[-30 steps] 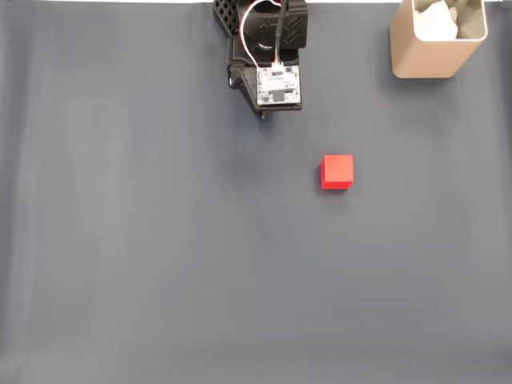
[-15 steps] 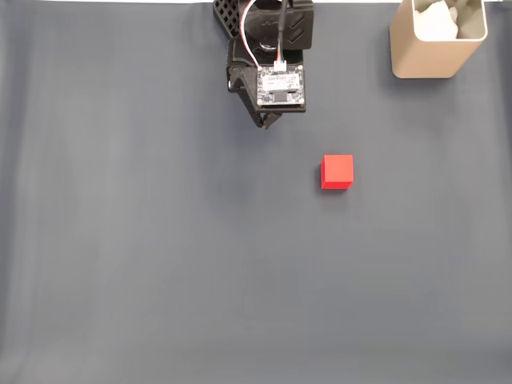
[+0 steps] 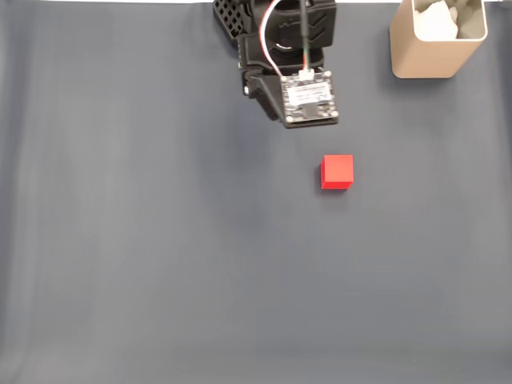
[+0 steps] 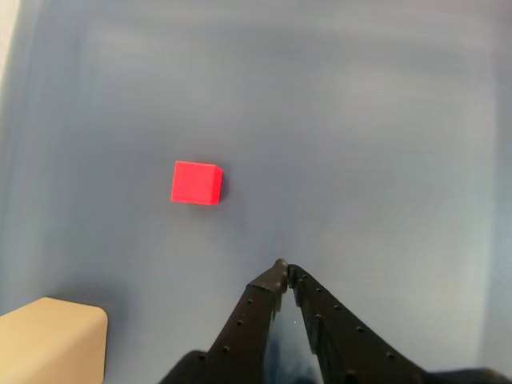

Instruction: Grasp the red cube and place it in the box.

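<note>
Red cube (image 3: 337, 171) resting flat on the dark grey table cover (image 3: 160, 256), a little right of centre and in the upper half of the fixed view, free of any contact. Same red cube (image 4: 196, 182) seen left of centre in the wrist view, sitting alone on the grey surface, with a slim shadow along its right side.

Beige box (image 3: 437, 38) standing upright in the upper right corner of the fixed view, open top showing a pale whitish inside, well apart from the cube. One rounded corner of the box (image 4: 52, 340) filling the lower left corner of the wrist view.

Black arm (image 3: 280, 32) reaching in from the top edge of the fixed view, just right of centre, carrying a small white circuit board (image 3: 309, 98) with red and white wires looping above it. Board lying up and to the left of the cube, near but not over it.

Gripper (image 4: 282, 267) entering from the bottom edge of the wrist view, two black perforated fingers (image 4: 252, 316) converging to meet at the tips, closed on nothing. Tips lower right of the cube, clearly apart from it, above bare cover.
</note>
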Tool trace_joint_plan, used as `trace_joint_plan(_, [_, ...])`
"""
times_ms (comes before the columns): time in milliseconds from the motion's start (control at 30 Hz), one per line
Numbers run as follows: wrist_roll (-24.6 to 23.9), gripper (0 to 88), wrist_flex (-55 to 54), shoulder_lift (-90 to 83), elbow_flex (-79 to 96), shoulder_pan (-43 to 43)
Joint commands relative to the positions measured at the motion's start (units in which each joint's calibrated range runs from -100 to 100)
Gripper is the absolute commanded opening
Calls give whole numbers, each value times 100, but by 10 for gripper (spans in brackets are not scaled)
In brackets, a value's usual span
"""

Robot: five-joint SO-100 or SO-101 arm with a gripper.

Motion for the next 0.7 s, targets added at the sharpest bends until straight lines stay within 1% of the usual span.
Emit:
trace_joint_plan(0, [78,2,296,311,-761,-235])
trace_joint_plan(467, [-15,2,698,1124,-2110,-1151])
trace_joint_plan(667, [-210,2,214,1349,-2311,-1414])
